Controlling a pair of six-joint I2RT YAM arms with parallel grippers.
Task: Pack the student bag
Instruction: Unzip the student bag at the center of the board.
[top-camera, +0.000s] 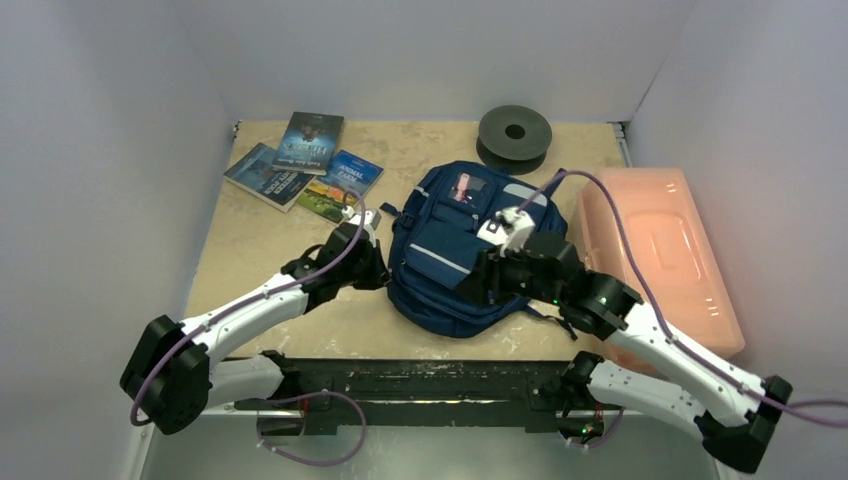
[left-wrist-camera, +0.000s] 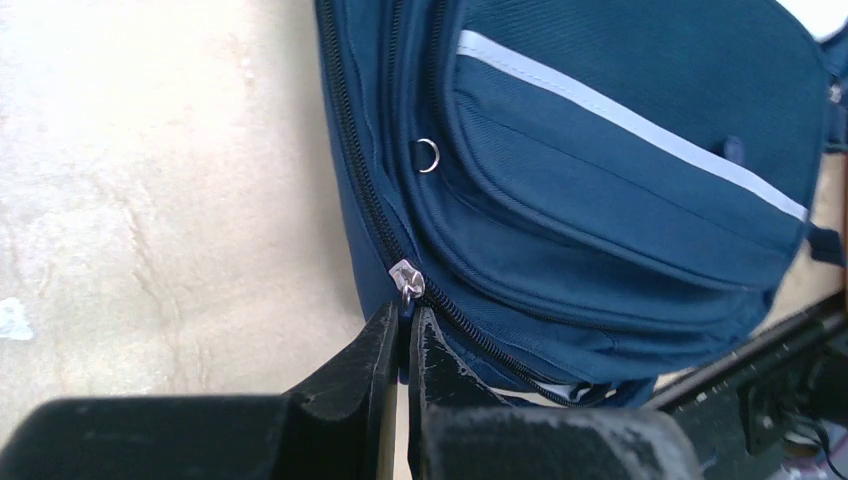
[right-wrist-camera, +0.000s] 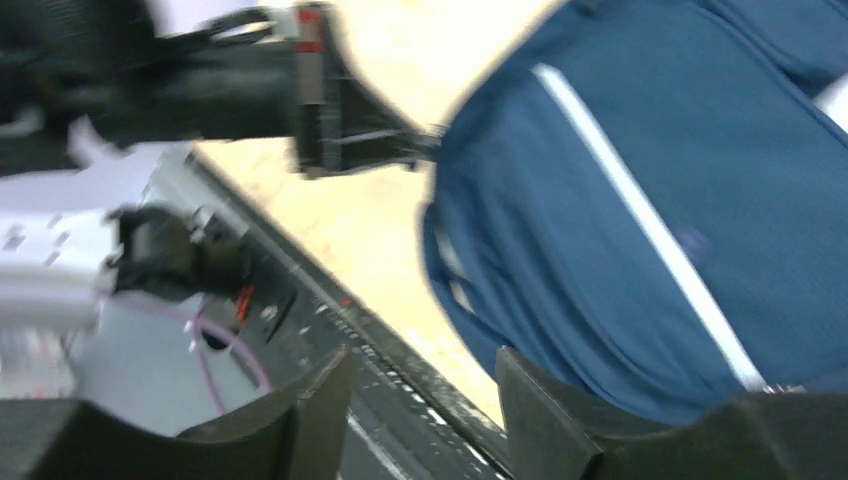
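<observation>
The student bag (top-camera: 455, 250), navy blue with white trim, lies flat in the middle of the table. My left gripper (left-wrist-camera: 405, 325) is at the bag's left side, shut on the blue pull tab hanging from the silver zipper slider (left-wrist-camera: 407, 277). The zipper below the slider is parted a little and shows white inside. The bag fills much of the left wrist view (left-wrist-camera: 600, 180). My right gripper (right-wrist-camera: 420, 375) is open and empty, hovering over the bag's near edge (right-wrist-camera: 620, 220); in the top view it sits above the bag's right half (top-camera: 490, 275).
Three books (top-camera: 300, 160) lie at the back left. A dark filament spool (top-camera: 514, 134) stands at the back centre. A pink translucent plastic box (top-camera: 655, 245) lies right of the bag. The table's front edge and a black rail (top-camera: 420, 375) run just below the bag.
</observation>
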